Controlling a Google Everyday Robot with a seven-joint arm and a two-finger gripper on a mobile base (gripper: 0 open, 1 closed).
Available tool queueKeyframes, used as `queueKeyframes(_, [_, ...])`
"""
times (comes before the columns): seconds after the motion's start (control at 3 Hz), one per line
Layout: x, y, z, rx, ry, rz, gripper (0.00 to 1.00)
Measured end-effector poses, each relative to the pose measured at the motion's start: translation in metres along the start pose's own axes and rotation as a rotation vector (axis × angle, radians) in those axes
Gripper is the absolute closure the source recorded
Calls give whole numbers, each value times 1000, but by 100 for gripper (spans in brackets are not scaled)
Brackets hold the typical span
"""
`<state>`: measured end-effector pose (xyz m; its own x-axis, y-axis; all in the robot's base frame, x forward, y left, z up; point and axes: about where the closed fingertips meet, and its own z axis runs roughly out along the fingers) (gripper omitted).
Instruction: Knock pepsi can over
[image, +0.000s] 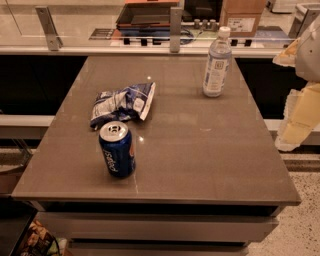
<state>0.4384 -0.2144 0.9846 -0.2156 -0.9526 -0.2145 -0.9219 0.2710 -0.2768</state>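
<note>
The pepsi can (116, 149) stands upright on the near left part of the grey table (200, 160). It is dark blue with a silver top and white lettering. My gripper (296, 122) shows as pale, yellowish parts at the right edge of the camera view, beyond the table's right side. It is far from the can and touches nothing on the table.
A crumpled blue-and-white snack bag (122, 103) lies just behind the can. A clear plastic bottle with a white cap (217, 62) stands at the back right. A counter with a glass barrier and metal posts (175, 27) runs behind the table.
</note>
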Motion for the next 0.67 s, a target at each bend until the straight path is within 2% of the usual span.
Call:
queueKeyframes(0.33, [0,0,0,0,0,0,0])
queueKeyframes(0.67, [-5,4,0,-9,-44,-9,0])
